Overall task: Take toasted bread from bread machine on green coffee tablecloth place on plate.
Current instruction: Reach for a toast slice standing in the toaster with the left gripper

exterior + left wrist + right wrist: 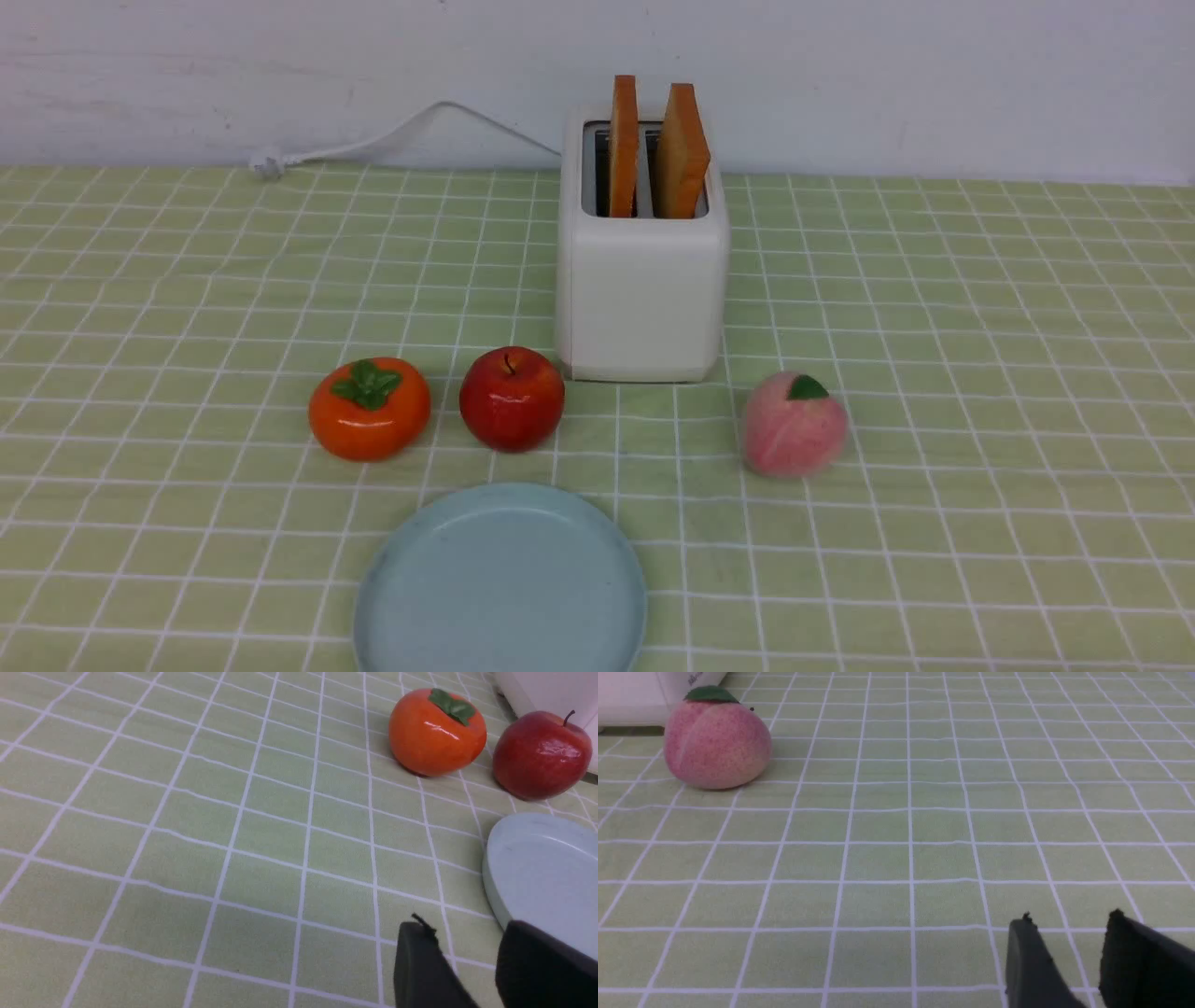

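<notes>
Bread machine (644,299): landmark for every place below; upright on the green tablecloth (980,401), against the wall side.
Left slice (624,149): in the left slot of the bread machine, nearly upright, top well above the rim.
Right slice (689,154): in the right slot of the bread machine, slightly tilted, also sticking out.
Plate (504,588): nearer the robot than the bread machine and off to its left; bare, ready for bread.
Handling: probably light, dry and fairly stiff, with crumbly edges; likely to dent or crack under a hard squeeze.
Hold: best across both flat faces, high on the exposed part; then straight up, to avoid scraping the slot or dragging the bread machine.
Left gripper (465,926): fingertips apart, nothing between.
Right gripper (1069,924): fingertips apart too, also without a load.
Front view: both slices visible, but neither gripper.
Left wrist view: persimmon (437,737), apple (539,760) and part of the plate, all to the left front of the bread machine; no bread in sight.
Right wrist view: peach (717,746), to the right front of the bread machine; no plate or bread.
</notes>
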Action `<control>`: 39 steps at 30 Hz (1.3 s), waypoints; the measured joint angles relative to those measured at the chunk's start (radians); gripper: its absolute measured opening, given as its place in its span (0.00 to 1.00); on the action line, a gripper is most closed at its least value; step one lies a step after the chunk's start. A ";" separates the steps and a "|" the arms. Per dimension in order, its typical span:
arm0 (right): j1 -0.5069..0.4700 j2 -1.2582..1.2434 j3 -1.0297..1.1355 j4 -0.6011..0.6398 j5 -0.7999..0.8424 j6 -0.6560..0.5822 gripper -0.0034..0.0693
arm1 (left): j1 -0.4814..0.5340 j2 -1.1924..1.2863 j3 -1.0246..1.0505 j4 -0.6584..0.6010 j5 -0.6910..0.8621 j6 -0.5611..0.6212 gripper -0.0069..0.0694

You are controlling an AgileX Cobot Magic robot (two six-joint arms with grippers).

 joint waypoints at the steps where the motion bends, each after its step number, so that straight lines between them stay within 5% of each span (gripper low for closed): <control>1: 0.000 0.000 0.000 0.000 0.000 0.000 0.38 | 0.000 0.000 0.000 0.000 0.000 0.000 0.40; 28: 0.000 0.000 0.000 0.000 0.000 0.000 0.38 | 0.000 0.000 0.000 -0.022 -0.034 -0.008 0.40; 39: 0.113 0.000 0.000 -0.003 0.001 0.000 0.38 | 0.000 0.000 0.000 -0.393 -0.338 -0.081 0.40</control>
